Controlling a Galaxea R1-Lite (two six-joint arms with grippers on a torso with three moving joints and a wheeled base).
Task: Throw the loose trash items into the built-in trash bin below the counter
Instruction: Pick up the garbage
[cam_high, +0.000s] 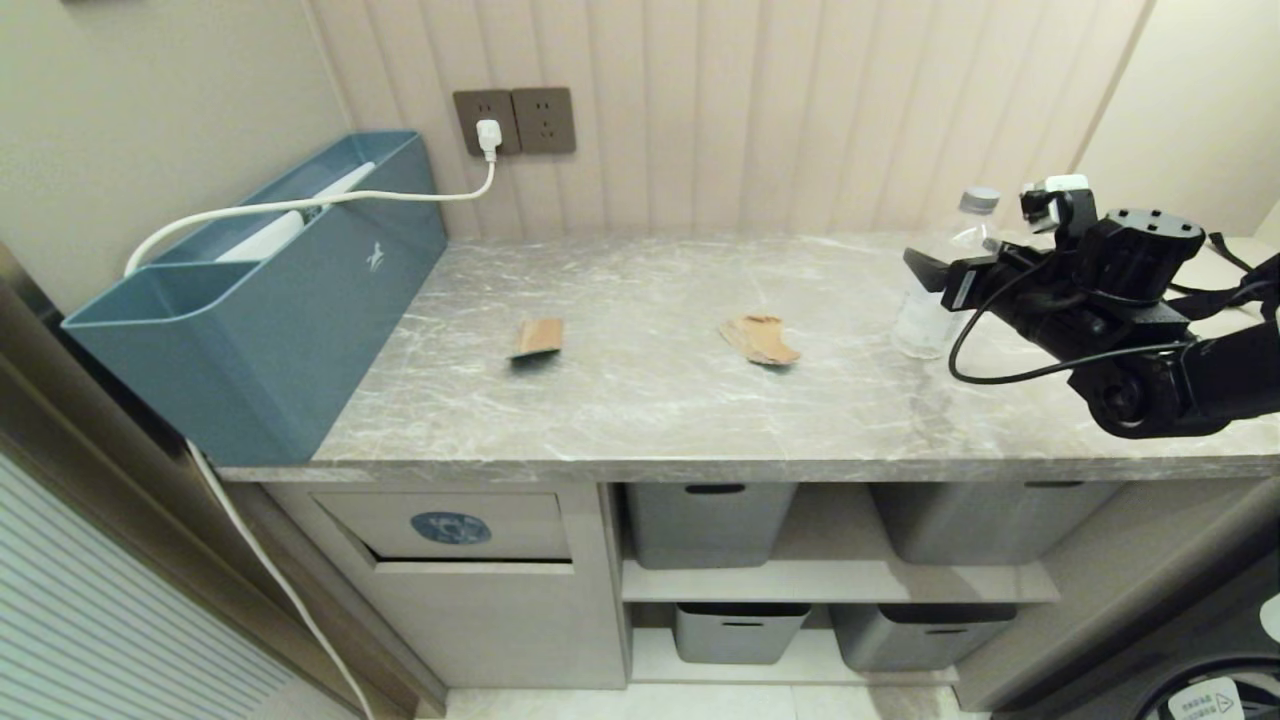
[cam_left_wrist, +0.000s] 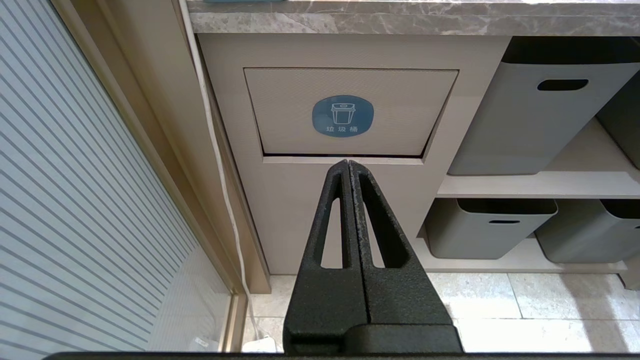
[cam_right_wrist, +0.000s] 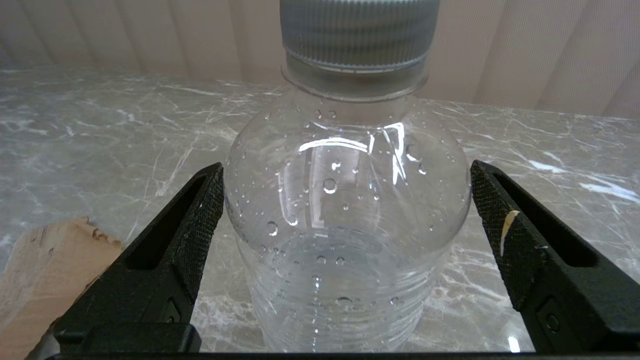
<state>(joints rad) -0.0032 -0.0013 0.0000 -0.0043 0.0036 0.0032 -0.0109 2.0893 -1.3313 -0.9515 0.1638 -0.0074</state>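
A clear plastic water bottle (cam_high: 935, 300) with a grey cap stands upright at the right end of the grey marble counter (cam_high: 650, 420). My right gripper (cam_high: 935, 270) is open around it. In the right wrist view the bottle (cam_right_wrist: 345, 225) sits between the two spread fingers (cam_right_wrist: 200, 215), below its shoulder. A small tan card piece (cam_high: 538, 337) lies mid-counter, and a torn brown cardboard scrap (cam_high: 760, 340) lies to its right. The trash bin flap (cam_high: 450, 527) with the blue sticker sits below the counter's left part. My left gripper (cam_left_wrist: 347, 162) is shut and empty, low in front of the flap (cam_left_wrist: 350, 110).
A big teal-blue box (cam_high: 270, 300) fills the counter's left end, with a white cable (cam_high: 300, 203) running to a wall outlet (cam_high: 515, 120). Grey baskets (cam_high: 710, 520) stand on shelves right of the bin. A black strap (cam_high: 1230, 255) lies behind the right arm.
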